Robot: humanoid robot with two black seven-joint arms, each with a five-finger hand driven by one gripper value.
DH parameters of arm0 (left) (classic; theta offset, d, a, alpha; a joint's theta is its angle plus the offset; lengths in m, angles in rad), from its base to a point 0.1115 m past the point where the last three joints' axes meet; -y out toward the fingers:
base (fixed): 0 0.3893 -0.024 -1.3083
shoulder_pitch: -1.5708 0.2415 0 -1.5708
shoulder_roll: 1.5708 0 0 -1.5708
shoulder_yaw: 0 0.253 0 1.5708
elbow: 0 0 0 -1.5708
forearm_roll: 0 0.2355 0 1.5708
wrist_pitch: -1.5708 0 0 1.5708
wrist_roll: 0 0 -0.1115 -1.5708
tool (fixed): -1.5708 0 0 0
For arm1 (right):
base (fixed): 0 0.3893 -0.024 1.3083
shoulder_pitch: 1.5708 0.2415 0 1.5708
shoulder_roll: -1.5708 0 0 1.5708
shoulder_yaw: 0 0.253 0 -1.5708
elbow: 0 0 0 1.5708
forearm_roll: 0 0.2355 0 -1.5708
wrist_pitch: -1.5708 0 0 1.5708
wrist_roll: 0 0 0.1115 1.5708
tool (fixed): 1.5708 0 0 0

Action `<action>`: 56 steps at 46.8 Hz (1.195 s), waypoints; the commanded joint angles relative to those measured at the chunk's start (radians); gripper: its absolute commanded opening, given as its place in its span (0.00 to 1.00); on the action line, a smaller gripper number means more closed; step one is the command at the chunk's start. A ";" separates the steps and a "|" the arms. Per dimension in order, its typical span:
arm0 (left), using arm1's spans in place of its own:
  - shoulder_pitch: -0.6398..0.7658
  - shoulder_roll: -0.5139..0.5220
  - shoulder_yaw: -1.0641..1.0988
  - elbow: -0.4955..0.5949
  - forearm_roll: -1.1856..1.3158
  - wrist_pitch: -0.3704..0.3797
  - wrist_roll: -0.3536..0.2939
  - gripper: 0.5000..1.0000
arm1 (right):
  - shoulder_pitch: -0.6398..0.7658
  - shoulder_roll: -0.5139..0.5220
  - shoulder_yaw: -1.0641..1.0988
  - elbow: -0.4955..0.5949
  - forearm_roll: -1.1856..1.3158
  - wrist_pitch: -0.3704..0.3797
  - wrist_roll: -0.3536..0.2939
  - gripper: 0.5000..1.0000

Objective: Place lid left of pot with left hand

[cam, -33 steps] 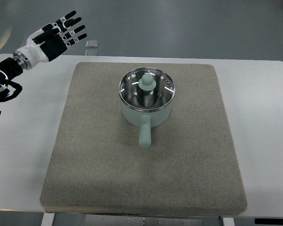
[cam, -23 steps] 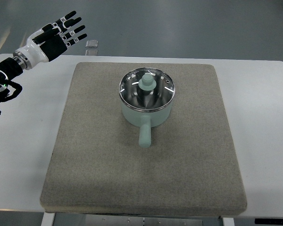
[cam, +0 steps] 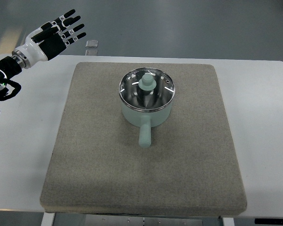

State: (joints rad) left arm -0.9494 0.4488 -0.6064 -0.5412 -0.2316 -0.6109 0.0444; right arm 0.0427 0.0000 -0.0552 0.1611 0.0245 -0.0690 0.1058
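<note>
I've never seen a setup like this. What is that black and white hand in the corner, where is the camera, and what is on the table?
You are looking at one picture, taken by a camera that looks steeply down from the robot's own side of the table. The black and white thing at the upper left is the robot's left hand, a mechanical hand with fingers. Its fingers are spread and it holds nothing. The right hand is out of view. On the white table lies a grey mat. On the mat stands a pale green pot, its handle pointing toward the camera. A glass lid with a green knob sits on the pot. The hand is well away from it.
</note>
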 commanded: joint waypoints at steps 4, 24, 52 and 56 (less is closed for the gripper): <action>0.001 -0.002 0.002 0.000 0.006 0.000 -0.001 0.99 | -0.001 0.000 0.000 0.000 0.000 0.000 0.000 0.84; -0.018 0.001 -0.015 -0.005 0.369 0.000 -0.184 0.99 | -0.001 0.000 0.000 0.000 0.000 0.000 0.000 0.84; -0.120 0.033 -0.013 -0.054 0.856 0.000 -0.239 0.99 | -0.001 0.000 0.000 0.000 0.000 0.000 0.000 0.84; -0.135 0.038 -0.006 -0.078 0.880 0.000 -0.238 0.99 | 0.000 0.000 0.000 0.000 0.000 0.000 0.000 0.84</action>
State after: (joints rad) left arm -1.0721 0.4828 -0.6211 -0.6021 0.6310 -0.6110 -0.1937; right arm 0.0424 0.0000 -0.0552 0.1611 0.0245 -0.0690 0.1059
